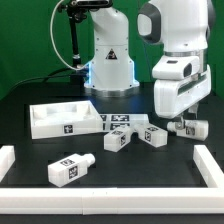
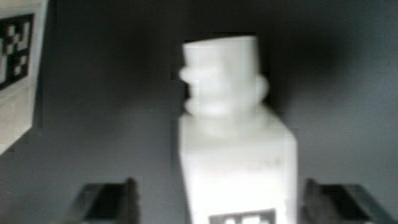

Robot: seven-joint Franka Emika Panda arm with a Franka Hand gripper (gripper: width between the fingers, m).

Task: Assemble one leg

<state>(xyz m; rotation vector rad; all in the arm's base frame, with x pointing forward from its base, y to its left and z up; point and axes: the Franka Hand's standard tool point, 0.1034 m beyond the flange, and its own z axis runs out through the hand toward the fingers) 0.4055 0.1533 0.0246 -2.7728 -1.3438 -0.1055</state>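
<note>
Though blurred, stubby white peg-ended leg [image 2: 233, 140] inside the wide-apart hand [image 2: 221, 205]

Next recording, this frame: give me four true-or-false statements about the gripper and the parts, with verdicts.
1. The gripper straddles a leg. True.
2. Its jaws are clamped shut on that leg. False: a gap shows beside the leg, so they stand open.
3. The square panel lies toward the exterior view's left of the gripper. True.
4. Only one leg is in the scene. False: another leg lies apart on the table, and more beside the panel.
</note>
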